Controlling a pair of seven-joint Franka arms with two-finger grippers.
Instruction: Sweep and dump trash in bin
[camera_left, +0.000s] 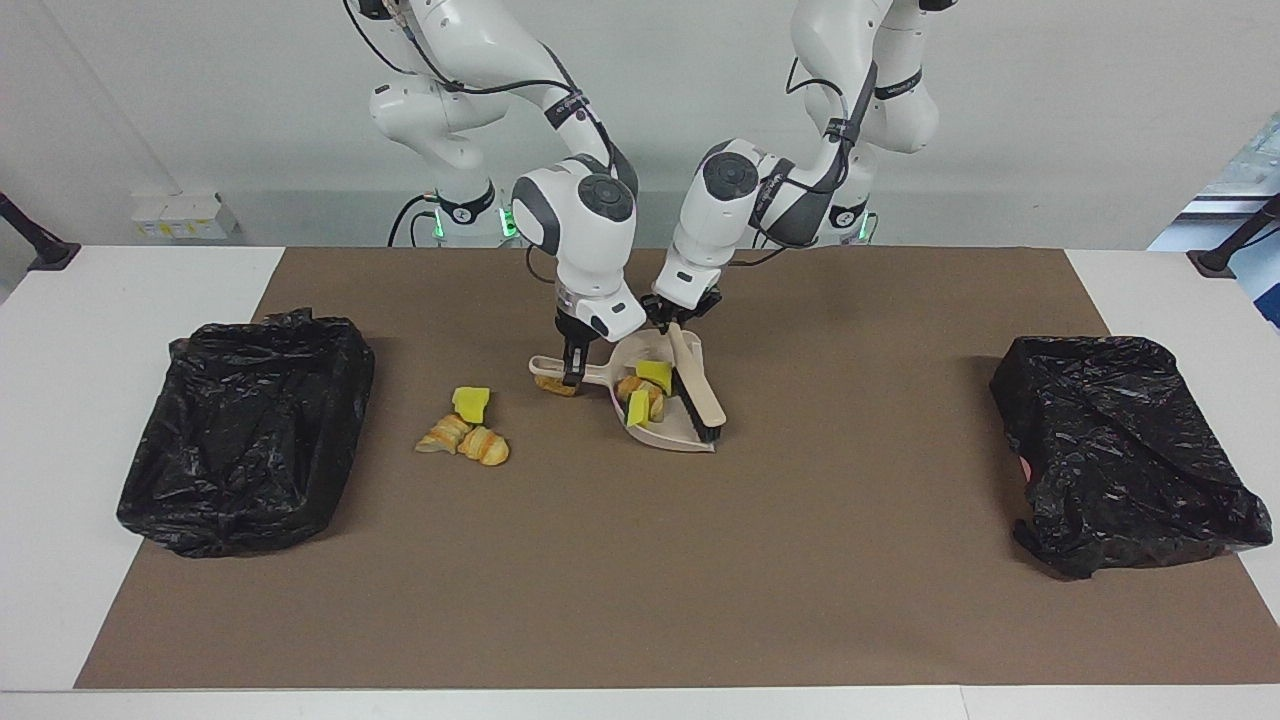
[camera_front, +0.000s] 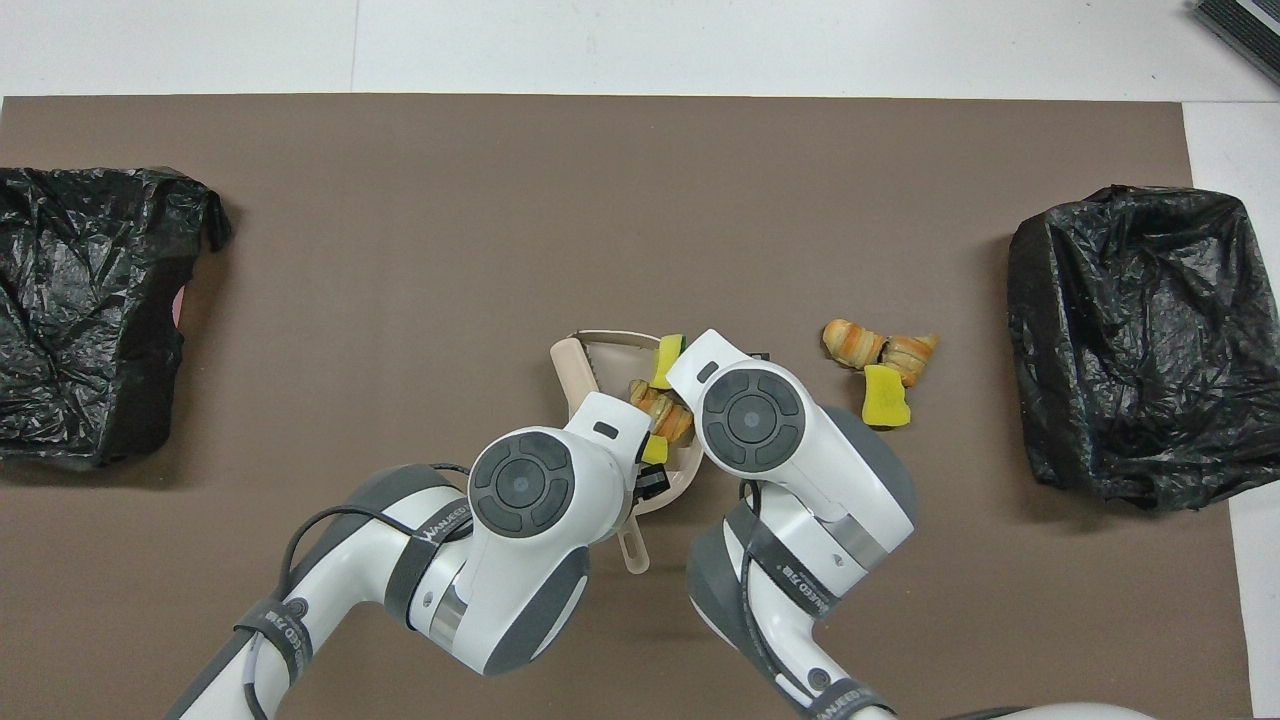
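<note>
The dustpan (camera_left: 668, 425) looks like smooth matt beige plastic, as does the back of the brush (camera_left: 697, 388) lying in it; the brush's dark bristles look coarse. In the pan, the yellow pieces (camera_left: 655, 373) seem spongy foam and the brown lumps (camera_left: 632, 388) crusty, bread-like. The brown mat (camera_left: 700, 560) under the dustpan is matt, possibly paper. Toward either end of the table from the pan, black bin liners (camera_left: 245, 430) are glossy, crinkled plastic film.
</note>
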